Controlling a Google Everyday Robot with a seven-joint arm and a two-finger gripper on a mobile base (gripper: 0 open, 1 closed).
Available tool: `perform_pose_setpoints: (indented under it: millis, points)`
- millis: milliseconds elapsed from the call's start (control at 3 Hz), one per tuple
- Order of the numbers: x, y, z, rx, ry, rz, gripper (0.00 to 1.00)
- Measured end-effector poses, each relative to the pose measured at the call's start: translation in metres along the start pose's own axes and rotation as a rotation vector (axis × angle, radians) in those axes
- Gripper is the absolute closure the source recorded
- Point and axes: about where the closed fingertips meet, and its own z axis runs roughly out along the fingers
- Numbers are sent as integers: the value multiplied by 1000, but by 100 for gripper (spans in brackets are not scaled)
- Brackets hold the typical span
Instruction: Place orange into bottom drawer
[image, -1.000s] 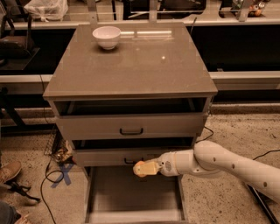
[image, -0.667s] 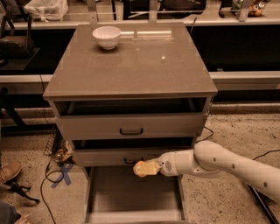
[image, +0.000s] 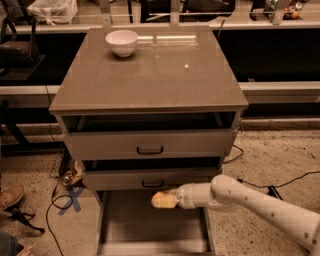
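Note:
The bottom drawer (image: 145, 227) is pulled out wide below the cabinet, and its flat floor and low side rails show. My gripper (image: 162, 200) reaches in from the right on a white arm. It hangs over the drawer's back part, just under the middle drawer's front. Its tip looks pale yellow. I see the orange; it is partly hidden in the gripper.
A white bowl (image: 122, 42) stands at the back left of the cabinet top (image: 150, 75). The two upper drawers (image: 150, 145) with dark handles are slightly ajar. Cables and blue tape (image: 70, 200) lie on the floor at the left. A shoe (image: 10, 196) is at the left edge.

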Motion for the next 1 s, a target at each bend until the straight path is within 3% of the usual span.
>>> perform_pose_setpoints:
  millis: [333,1000]
  points:
    - [34,-35,45,-16,0,-6,100]
    - [44,-46,53,4,-5,19,100]
